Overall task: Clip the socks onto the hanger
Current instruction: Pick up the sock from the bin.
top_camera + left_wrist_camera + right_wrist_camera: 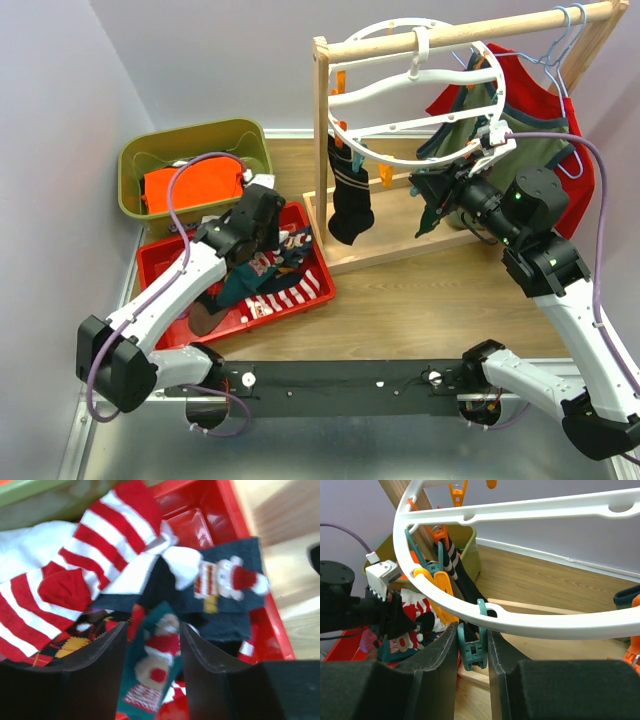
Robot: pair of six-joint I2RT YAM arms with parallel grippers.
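Observation:
The white ring hanger [395,128] hangs from the wooden rack's bar, and a black sock [352,205] is clipped to its left side. In the right wrist view the ring [545,625] crosses above my right gripper [472,630], which is shut on a teal clip [474,647] dangling from it. My left gripper [152,627] is over the red tray [160,262] with a teal Santa sock [152,670] below its open fingers, lying on the pile. Red-and-white striped socks [60,580] and a navy Santa sock [225,587] lie below in the tray.
A green bin [140,165] with an orange folded garment [190,185] stands behind the tray. The wooden rack [325,120] stands at centre back. Red and olive shirts [540,110] hang on light-blue hangers [565,40] at the right.

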